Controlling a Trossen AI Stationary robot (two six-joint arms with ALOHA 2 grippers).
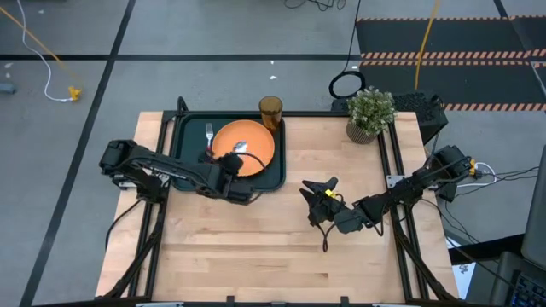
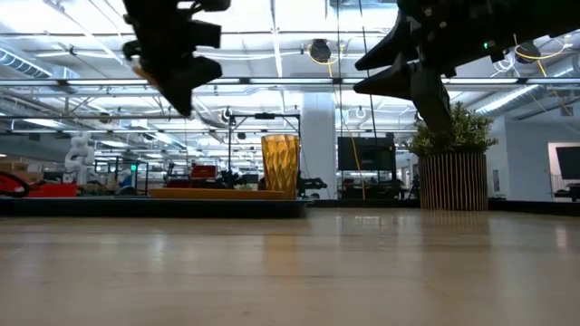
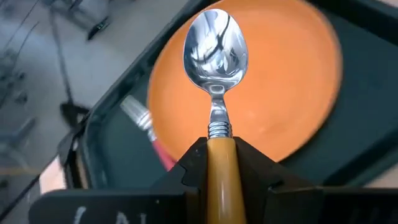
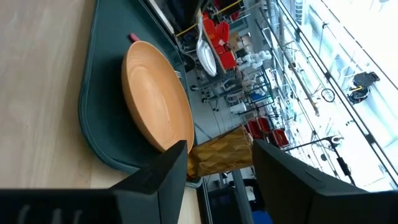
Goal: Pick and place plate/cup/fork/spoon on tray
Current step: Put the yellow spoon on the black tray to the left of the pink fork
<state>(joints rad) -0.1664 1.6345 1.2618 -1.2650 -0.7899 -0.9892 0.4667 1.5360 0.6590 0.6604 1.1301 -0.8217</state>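
The dark green tray point(image 1: 183, 128) lies at the table's far left, with the orange plate point(image 1: 256, 141) on it. The fork point(image 1: 209, 134) lies on the tray left of the plate. The amber cup point(image 1: 270, 109) stands on the tray's far right corner. My left gripper point(image 1: 229, 164) hangs above the plate's near edge, shut on the spoon point(image 3: 216, 56). My right gripper point(image 1: 317, 194) is open and empty above the table's middle, right of the tray. My left gripper pinches the spoon's orange handle point(image 3: 219, 158) between its two fingers, with the handle lying along the fingers. The silver bowl point(image 3: 216, 46) sticks out past the fingertips, hollow side up, over the plate point(image 3: 280, 93). The spoon is lifted clear.
A tan pot with a green plant point(image 1: 370, 112) stands at the table's far right. Bare wood lies across the table's near half point(image 1: 273, 256).
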